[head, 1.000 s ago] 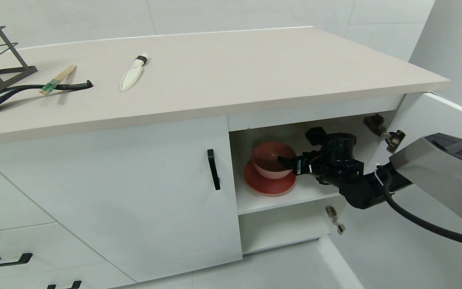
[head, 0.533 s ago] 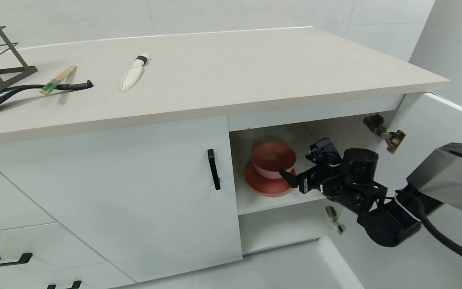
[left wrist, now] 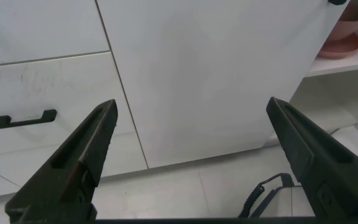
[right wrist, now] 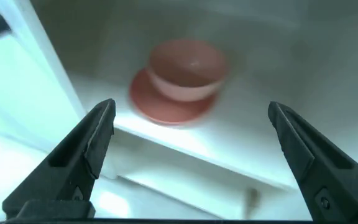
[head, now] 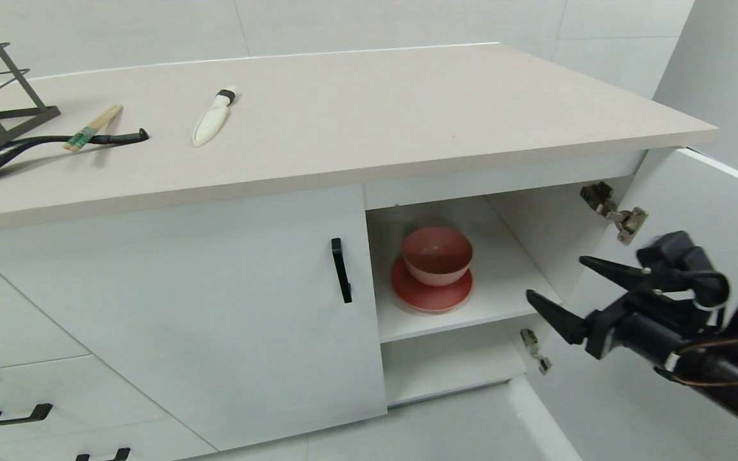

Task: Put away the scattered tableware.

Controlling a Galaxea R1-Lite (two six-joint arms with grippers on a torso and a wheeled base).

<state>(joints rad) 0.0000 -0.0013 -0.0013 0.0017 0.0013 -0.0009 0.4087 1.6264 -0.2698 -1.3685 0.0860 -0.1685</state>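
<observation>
Right end effector [head: 556, 277]: wide, empty, near door [head: 696, 192].
Left end effector [left wrist: 191, 112]: wide, empty.
Risk: door clipped; bowl [head: 437, 255] jolted off plate [head: 431, 299].

From the head: looks forward and down from above, fairly far off, over the desk [head: 407, 109], the closed cabinet door [head: 215, 307] and the open shelf [head: 503, 301] bearing the bowl [head: 437, 255] and plate [head: 431, 296]. From the left wrist: sits low and near the cabinet, faces the closed door past the left claw [left wrist: 190, 104], just catches bowl and plate. From the right wrist: faces the open shelf closely, past the right claw [right wrist: 190, 104], bowl and plate near centre. Shares shelf, bowl and plate across all three.
</observation>
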